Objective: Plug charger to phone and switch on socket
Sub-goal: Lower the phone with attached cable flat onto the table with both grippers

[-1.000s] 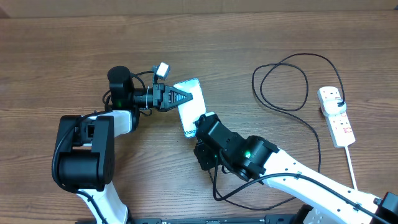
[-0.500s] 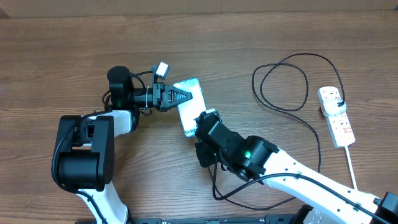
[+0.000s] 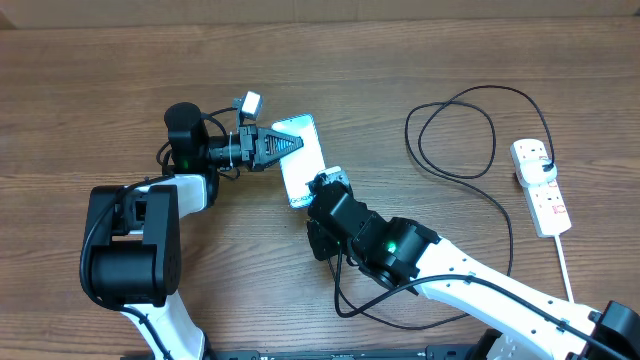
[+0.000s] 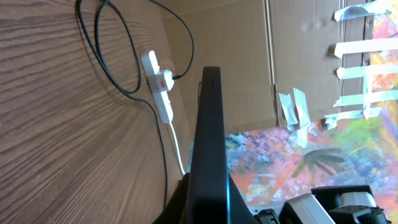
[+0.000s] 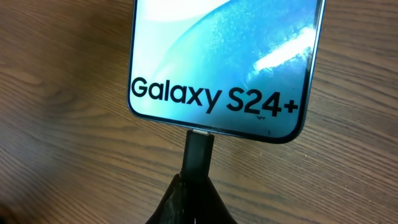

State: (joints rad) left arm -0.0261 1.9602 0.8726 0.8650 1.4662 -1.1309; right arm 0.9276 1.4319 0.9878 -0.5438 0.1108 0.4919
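The phone (image 3: 300, 158) with a teal screen and "Galaxy S24+" text (image 5: 217, 62) is held tilted off the table. My left gripper (image 3: 283, 145) is shut on its left edge; the left wrist view shows the phone edge-on (image 4: 208, 143). My right gripper (image 5: 198, 186) is shut on the charger's black connector tip (image 5: 199, 152), which meets the phone's bottom edge at its port. The charger cable (image 3: 455, 125) loops across the table to the white socket strip (image 3: 540, 185) at the right, where it is plugged in.
The socket's thick white cord (image 3: 568, 270) runs toward the front right. A cardboard wall (image 4: 236, 50) stands at the table's right side. The socket and cable also show in the left wrist view (image 4: 158, 84).
Both grippers and the phone have shifted slightly left and toward the back. The connector tip has closed up against the phone's bottom edge.
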